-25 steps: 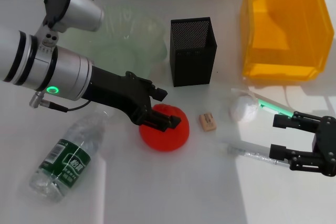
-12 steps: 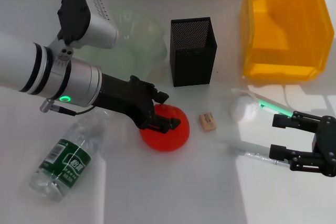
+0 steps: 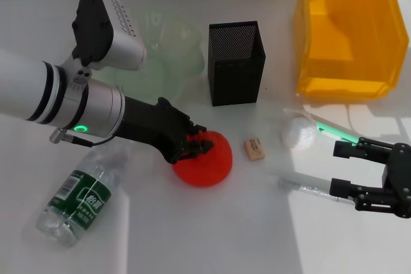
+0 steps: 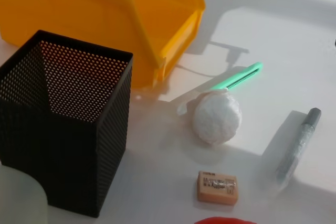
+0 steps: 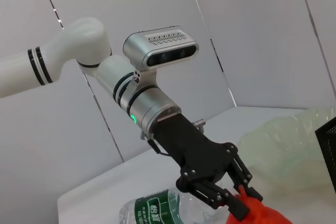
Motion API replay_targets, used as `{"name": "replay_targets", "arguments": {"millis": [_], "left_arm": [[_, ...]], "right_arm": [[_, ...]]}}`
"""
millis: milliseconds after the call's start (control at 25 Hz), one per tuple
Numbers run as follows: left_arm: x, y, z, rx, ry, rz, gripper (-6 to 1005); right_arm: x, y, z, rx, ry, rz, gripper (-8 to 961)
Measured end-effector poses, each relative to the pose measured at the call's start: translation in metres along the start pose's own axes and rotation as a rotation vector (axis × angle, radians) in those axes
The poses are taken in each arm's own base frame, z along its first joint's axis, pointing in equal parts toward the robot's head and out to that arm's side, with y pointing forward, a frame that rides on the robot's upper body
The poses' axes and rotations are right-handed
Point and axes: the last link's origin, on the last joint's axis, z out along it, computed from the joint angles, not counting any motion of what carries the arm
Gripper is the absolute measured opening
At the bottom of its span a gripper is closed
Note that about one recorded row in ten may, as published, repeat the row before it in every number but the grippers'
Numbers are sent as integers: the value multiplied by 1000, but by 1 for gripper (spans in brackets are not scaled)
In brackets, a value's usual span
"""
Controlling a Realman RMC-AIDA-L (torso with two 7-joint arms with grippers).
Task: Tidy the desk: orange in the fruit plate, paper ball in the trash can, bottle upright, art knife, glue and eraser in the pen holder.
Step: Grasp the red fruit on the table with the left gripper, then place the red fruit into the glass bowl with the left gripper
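— What has my left claw (image 3: 194,146) got?

— Its fingers pinch the orange (image 3: 207,158), which sits on the desk (image 3: 212,235) just in front of the pen holder (image 3: 236,62). Its red wrapping looks soft and smooth, so hold across the widest part. My right claw (image 3: 350,168) idles spread, well right of the holder.

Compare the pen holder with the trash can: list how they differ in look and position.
The pen holder is black metal mesh you can see through; the trash can is solid-walled orange-yellow plastic.
The pen holder is a narrow, tall square box; the trash can is far wider, with slanted walls.
The pen holder stands mid-desk beside the fruit plate; the trash can sits at the far right.
Both stand upright with open tops, and nothing shows inside either.
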Motion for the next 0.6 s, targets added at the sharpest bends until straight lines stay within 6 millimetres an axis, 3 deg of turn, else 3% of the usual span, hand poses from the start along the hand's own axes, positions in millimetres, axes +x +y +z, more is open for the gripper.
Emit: {"name": "replay_targets", "arguments": {"millis": [440,600], "left_arm": [[-2,5,-2,-6,13,8,180],[5,8,-10,1,63,17,172]], "right_arm": [[0,1,0,-7,-5,0,785],[0,1,0,-7,-5,0,785]]}}
